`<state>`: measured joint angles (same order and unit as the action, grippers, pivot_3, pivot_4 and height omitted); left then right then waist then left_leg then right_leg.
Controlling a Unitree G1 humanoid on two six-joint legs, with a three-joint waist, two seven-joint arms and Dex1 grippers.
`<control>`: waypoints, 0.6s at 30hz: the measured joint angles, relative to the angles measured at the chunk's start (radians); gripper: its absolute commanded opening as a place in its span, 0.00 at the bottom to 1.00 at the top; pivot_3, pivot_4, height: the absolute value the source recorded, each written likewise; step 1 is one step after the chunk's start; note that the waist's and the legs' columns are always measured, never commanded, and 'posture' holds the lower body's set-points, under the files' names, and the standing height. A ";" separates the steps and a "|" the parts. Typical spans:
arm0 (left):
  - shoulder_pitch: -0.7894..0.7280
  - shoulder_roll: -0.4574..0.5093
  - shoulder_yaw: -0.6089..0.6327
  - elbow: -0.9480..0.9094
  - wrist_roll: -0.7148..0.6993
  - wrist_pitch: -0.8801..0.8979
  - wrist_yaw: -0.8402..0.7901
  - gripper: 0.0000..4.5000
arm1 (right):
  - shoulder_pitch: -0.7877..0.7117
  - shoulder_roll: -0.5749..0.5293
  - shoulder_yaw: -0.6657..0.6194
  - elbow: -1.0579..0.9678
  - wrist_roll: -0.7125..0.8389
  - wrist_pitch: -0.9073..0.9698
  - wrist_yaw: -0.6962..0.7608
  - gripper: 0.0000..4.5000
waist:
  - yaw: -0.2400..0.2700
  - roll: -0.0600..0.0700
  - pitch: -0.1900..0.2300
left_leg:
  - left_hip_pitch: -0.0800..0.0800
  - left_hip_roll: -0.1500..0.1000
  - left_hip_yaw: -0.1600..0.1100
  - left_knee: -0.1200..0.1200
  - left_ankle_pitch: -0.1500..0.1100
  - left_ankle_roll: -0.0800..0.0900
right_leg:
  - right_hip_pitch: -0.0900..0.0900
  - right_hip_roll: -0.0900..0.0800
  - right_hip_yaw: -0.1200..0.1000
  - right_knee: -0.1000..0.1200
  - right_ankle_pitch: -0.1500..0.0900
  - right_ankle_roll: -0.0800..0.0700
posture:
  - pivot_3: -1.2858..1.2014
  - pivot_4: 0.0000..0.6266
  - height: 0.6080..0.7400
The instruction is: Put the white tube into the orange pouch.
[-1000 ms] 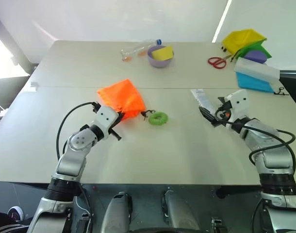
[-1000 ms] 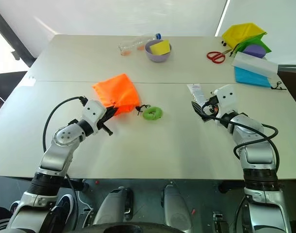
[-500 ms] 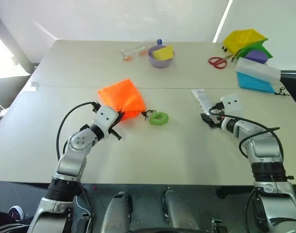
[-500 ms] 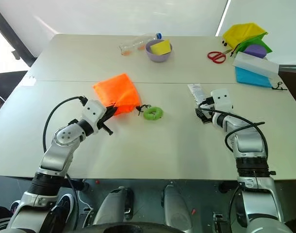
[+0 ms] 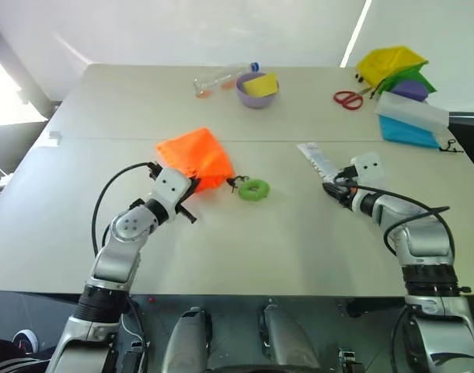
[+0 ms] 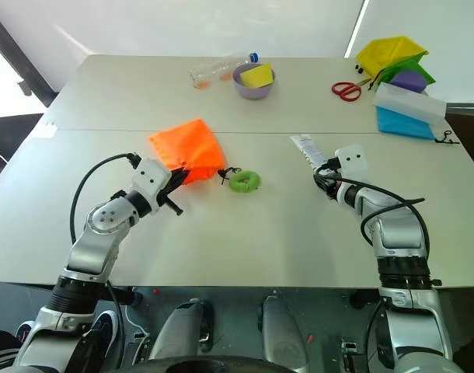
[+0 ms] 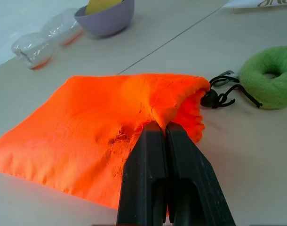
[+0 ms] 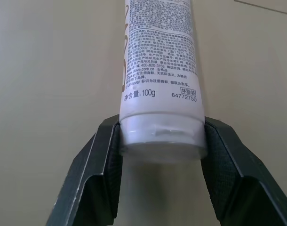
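The orange pouch (image 5: pixel 194 159) lies flat left of the table's middle, its cord leading to a green ring (image 5: pixel 254 189). My left gripper (image 5: pixel 190 185) is shut, pinching the fabric at the pouch's gathered mouth (image 7: pixel 174 106). The white tube (image 5: pixel 315 158) lies on the table to the right, printed side up, with its flat end pointing away. My right gripper (image 5: pixel 334 186) is closed on the tube's cap end (image 8: pixel 160 136), and both fingers (image 8: pixel 103 165) press against its sides.
At the back are a clear bottle (image 5: pixel 221 78) on its side and a purple bowl (image 5: pixel 256 91) with a yellow item inside. Red scissors (image 5: pixel 346 99), a yellow bag (image 5: pixel 388 62) and a blue and white box (image 5: pixel 412 120) are at the back right.
My right gripper dipped down to the table and its fingers closed from wide open onto the tube's cap end. The tube's far end swung a little to the left. The left arm held still.
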<state>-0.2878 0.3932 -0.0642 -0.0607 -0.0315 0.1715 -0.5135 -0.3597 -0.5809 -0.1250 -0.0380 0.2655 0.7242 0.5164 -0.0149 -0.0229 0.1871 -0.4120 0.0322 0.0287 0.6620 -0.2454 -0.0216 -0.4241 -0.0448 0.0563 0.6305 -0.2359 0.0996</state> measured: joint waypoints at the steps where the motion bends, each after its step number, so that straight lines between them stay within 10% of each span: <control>1: 0.000 0.001 0.001 0.000 0.000 0.001 0.000 0.00 | 0.035 -0.017 0.000 -0.076 0.038 0.000 0.055 0.40 | -0.001 0.000 0.000 | 0.000 0.000 0.000 0.000 0.000 0.000 | 0.000 0.000 0.000 0.000 0.000 0.000 | 0.52 0.24 1.00; 9: -0.002 0.001 0.000 -0.001 -0.001 0.003 -0.008 0.00 | 0.171 -0.061 0.046 -0.482 0.302 0.145 0.237 0.40 | -0.003 0.000 0.000 | 0.000 0.000 -0.001 0.001 0.000 0.000 | 0.000 0.000 0.000 0.000 0.000 -0.001 | 0.52 0.24 1.00; 18: -0.005 0.010 0.001 -0.001 -0.001 0.003 -0.012 0.00 | 0.174 -0.013 0.279 -0.389 0.162 0.063 0.173 0.40 | -0.002 -0.001 0.000 | 0.000 0.000 0.000 0.001 0.000 0.000 | 0.000 -0.001 0.000 -0.001 0.000 -0.001 | 0.52 0.24 1.00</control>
<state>-0.2926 0.4031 -0.0631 -0.0614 -0.0328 0.1746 -0.5260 -0.1853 -0.5941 0.1544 -0.4267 0.4274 0.7870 0.6895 -0.0171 -0.0244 0.1867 -0.4122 0.0324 0.0284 0.6630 -0.2455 -0.0216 -0.4242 -0.0455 0.0559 0.6294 -0.2360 0.0985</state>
